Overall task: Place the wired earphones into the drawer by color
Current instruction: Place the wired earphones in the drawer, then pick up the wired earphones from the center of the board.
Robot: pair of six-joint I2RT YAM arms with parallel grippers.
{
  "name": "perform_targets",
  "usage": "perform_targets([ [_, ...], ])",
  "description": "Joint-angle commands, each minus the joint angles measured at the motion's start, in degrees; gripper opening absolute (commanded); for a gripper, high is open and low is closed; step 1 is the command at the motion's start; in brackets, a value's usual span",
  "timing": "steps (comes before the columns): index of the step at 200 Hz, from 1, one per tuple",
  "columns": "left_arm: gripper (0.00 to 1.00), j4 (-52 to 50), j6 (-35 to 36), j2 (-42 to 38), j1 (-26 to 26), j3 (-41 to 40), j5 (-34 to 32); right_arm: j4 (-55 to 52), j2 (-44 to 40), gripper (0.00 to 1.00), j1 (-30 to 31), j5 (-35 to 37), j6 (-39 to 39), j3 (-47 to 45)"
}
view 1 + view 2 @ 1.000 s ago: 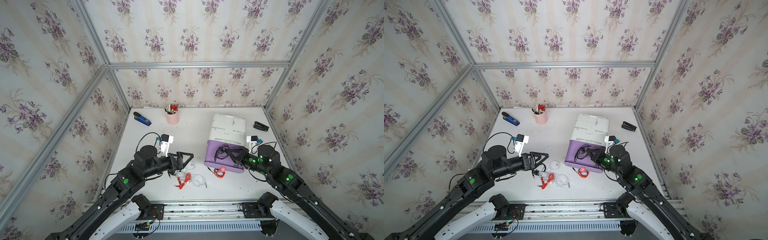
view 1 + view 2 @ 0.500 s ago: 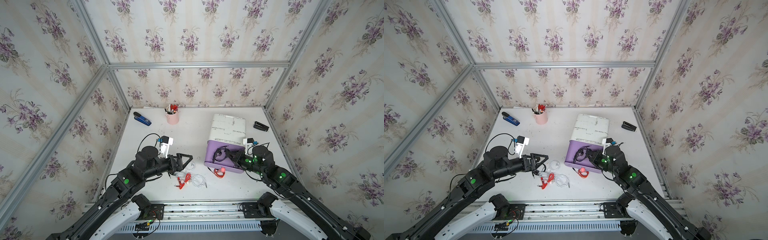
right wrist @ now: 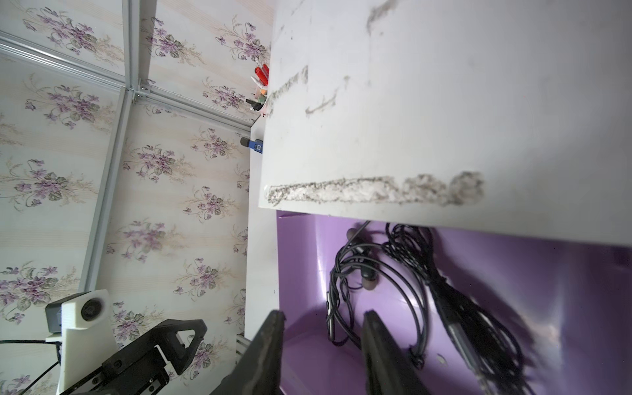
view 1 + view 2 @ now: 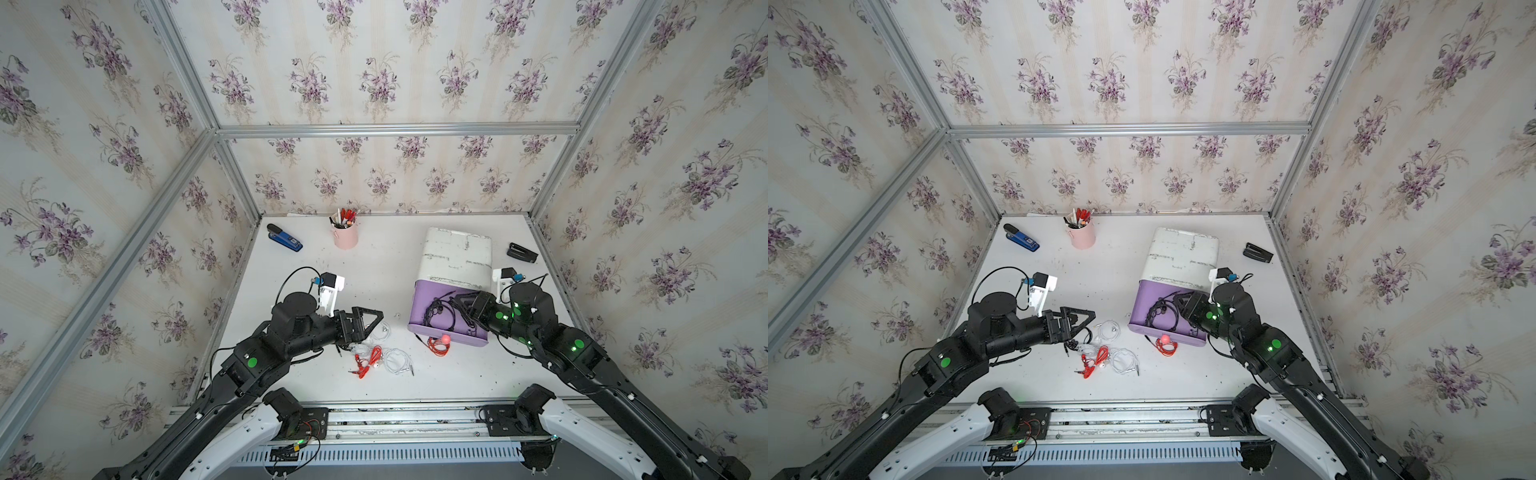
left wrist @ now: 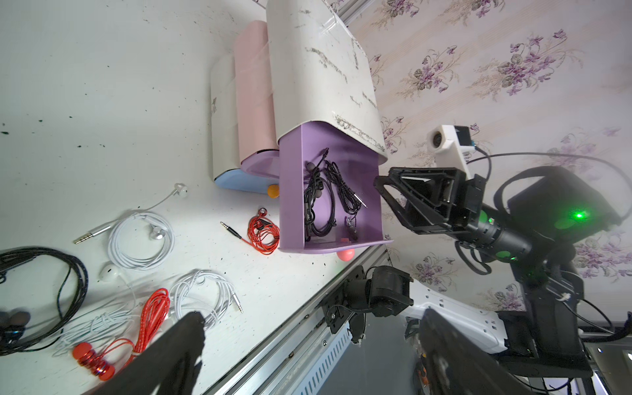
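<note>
The purple drawer [image 4: 478, 338] stands pulled out of the white cabinet [image 4: 455, 253]. Two black wired earphones [image 5: 318, 205] [image 3: 376, 273] lie in it. My right gripper [image 3: 323, 342] hovers open just over them, with nothing between its fingers. On the table lie a red bundle [image 4: 436, 345] at the drawer's front, another red one [image 4: 365, 361], and white ones [image 4: 397, 361] [image 4: 382, 330]. A black corded bundle [image 5: 68, 273] lies beside these in the left wrist view. My left gripper [image 4: 376, 322] is wide open above the loose pile, holding nothing.
A pink pen cup [image 4: 345, 237] and a blue stapler [image 4: 284, 241] stand at the back left. A small black object [image 4: 522, 252] lies at the back right. Pink and blue drawers [image 5: 254, 102] sit shut under the purple one. The metal rail [image 4: 395, 415] runs along the front edge.
My right gripper has opened over the drawer and let go of the black earphones, which now lie inside. The left arm has barely moved.
</note>
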Motion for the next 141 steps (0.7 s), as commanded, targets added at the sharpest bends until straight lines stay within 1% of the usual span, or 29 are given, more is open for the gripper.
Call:
perform_targets([
  [1,1.0,-6.9,2.7,0.9,0.2,2.1,-3.6,-5.5,-0.5,0.42,-0.1,2.8,-4.5,3.2],
  [20,1.0,-18.0,4.4,3.8,0.2,5.3,-8.2,-8.1,0.3,0.43,-0.1,3.0,-8.5,7.4],
  [39,1.0,-26.3,6.3,8.0,0.2,6.3,-9.4,-10.8,3.4,0.43,-0.1,2.3,-12.3,11.9],
  [50,0.99,-29.8,5.8,10.6,0.2,5.8,-10.5,-11.8,5.5,0.43,-0.1,1.7,-14.1,14.2],
  [65,0.99,-33.8,3.1,13.3,0.2,5.0,-15.4,-11.1,7.2,0.43,-0.1,0.5,-15.2,15.8],
  [91,0.97,-30.8,-1.3,14.4,0.6,1.3,-21.8,-7.9,8.2,0.43,-0.1,-1.7,-15.3,15.8],
  [107,0.95,-28.0,-1.4,15.3,1.6,0.0,-25.5,-6.9,8.1,0.43,0.0,-2.2,-15.2,15.1],
  [123,0.89,-27.1,1.3,19.1,3.3,0.2,-26.3,-6.7,8.1,0.43,-0.1,-2.3,-15.2,14.5],
  [141,0.85,-26.2,4.7,25.0,6.2,0.2,-24.0,-6.7,7.6,0.43,-0.1,-2.7,-15.3,13.8],
])
